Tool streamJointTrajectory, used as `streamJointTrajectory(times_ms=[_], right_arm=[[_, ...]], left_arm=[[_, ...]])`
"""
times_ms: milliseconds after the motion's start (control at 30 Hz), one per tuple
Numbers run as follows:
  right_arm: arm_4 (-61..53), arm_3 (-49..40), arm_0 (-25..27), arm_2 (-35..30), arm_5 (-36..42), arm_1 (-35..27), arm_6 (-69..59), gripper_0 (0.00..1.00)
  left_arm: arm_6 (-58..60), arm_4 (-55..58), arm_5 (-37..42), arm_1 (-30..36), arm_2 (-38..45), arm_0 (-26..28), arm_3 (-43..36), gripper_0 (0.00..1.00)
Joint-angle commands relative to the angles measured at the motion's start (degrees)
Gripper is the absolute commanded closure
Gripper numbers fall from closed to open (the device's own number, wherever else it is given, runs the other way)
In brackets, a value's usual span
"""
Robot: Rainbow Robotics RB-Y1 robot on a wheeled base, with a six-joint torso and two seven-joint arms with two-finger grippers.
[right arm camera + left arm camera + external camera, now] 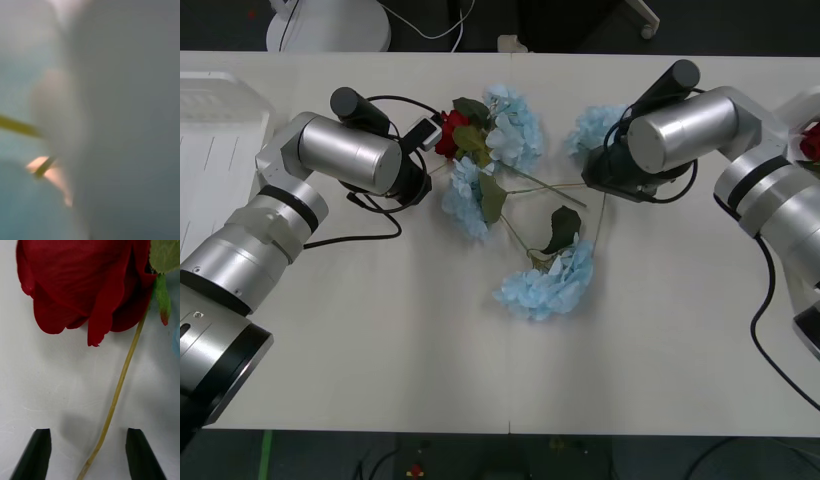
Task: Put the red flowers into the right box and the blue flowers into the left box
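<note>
The left gripper, its black fingers spread wide and holding nothing, straddles the thin stem of a deep red artificial rose at upper centre (among pale blue petal clusters). The right gripper's state cannot be told.

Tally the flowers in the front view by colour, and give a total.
Red roses: 2, one among the blue ones, one at the right edge
Blue clusters: 4
Total: 6
</note>
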Motion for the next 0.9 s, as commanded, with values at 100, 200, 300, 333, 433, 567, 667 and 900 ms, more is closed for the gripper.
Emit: streamJointTrajectory(times_ms=[100,200,300,333,433,567,667,900], right_arm=[[-8.13,-3.20,-2.96,-9.81,1.52,-8.74,20.66,1.00],[-11.99,-5.22,-2.87,-12.71,1.87,-11.02,29.10,1.00],[-16.74,-8.29,-2.96,-13.24,0.73,-12.69,34.72,1.00],[-19.03,-9.70,-2.96,-13.33,0.02,-13.31,36.13,1.00],[-23.77,-13.13,-2.96,-13.33,-0.77,-14.45,40.35,1.00],[-32.12,-15.85,-2.96,-13.24,-2.44,-14.54,45.27,1.00],[-35.02,-17.61,-3.05,-13.24,-3.05,-14.19,48.96,1.00],[-43.11,-22.27,-3.13,-13.24,-4.02,-12.43,53.00,1.00]], left_arm=[[-3.22,-0.20,-1.37,-1.41,-0.62,1.34,-0.52,0.82],[-3.14,-0.20,-1.37,-1.41,-0.62,1.69,-0.52,0.84],[-3.22,-0.29,-2.16,-1.41,-0.62,2.39,-0.52,0.83],[-3.14,-0.29,-2.60,-1.41,-0.62,2.65,-0.52,0.83],[-3.22,-0.29,-2.87,-1.41,-0.62,3.01,-0.44,0.84],[-3.14,-0.29,-2.87,-1.41,-0.62,3.18,-0.44,1.00],[-3.05,-0.20,-2.43,-1.24,-0.62,3.36,-0.52,1.00],[-3.14,1.29,3.64,0.08,-0.62,3.44,-4.13,1.00]])
